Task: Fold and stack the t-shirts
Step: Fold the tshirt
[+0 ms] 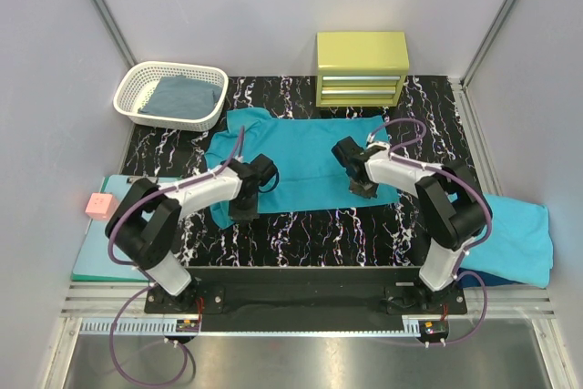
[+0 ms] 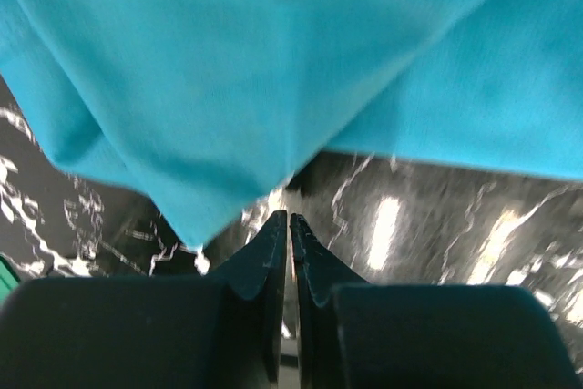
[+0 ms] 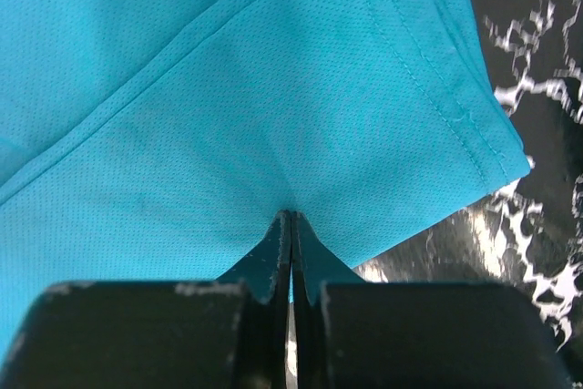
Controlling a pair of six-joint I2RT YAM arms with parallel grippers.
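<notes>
"Where is the teal shirt [image 1: 310, 157]?"
"Spread mid-table [image 1: 310, 234] on black marble, grey walls [image 1: 273, 6] around. The right hand [image 3: 290, 216] pinches its five o'clock edge. The left hand [image 2: 289, 218] is closed at seven; a basket [image 1: 137, 88] sits at eleven."

Right claw [image 3: 290, 225] pinched onto a teal t-shirt [image 3: 228, 88] (hemmed corner at right), over a black marbled surface [image 3: 547, 225].

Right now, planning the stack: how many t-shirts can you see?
3: a teal one spread mid-table, a grey-blue one in the white basket, a turquoise one at the right edge; others may hide beneath it.
</notes>
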